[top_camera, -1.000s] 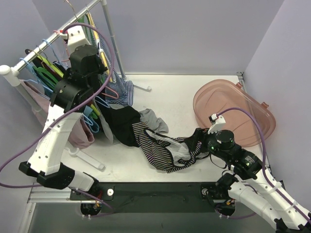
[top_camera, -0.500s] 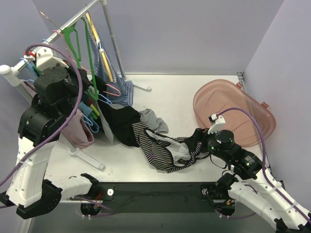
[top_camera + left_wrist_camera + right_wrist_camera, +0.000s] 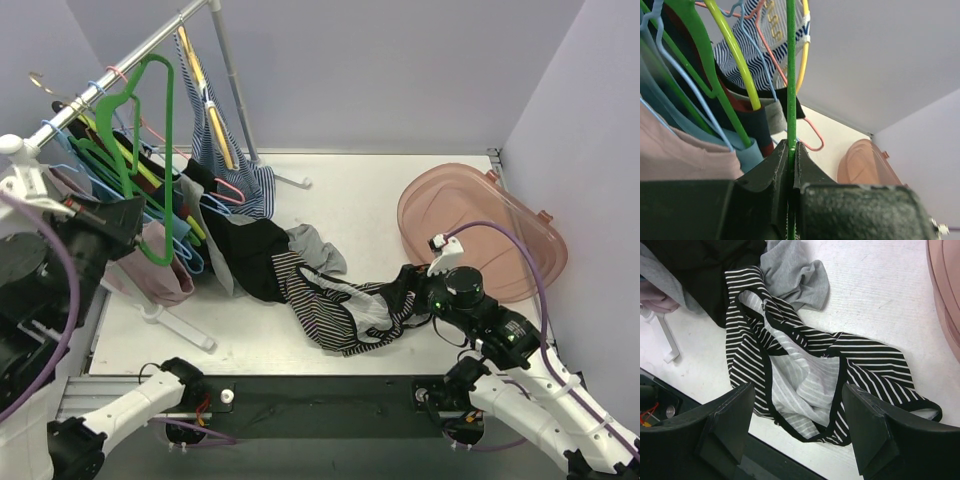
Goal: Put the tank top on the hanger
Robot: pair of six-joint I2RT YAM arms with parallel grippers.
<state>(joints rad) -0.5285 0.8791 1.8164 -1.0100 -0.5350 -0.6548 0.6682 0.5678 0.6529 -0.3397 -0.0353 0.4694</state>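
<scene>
left gripper (image 3: 790, 155) jaws clamped on hanger (image 3: 789, 60), well apart from tank top (image 3: 805, 375); right gripper (image 3: 799, 422) jaws spread above it

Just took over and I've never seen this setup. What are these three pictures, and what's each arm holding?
Two robot arms with two-finger grippers sit at the near edge of the table. The overhead view shows both; each wrist view looks past that arm's own fingers. The left gripper is shut on the green hanger by the rack. The right gripper is open and empty above the tank top, which lies crumpled on the table near a pink tub.
</scene>
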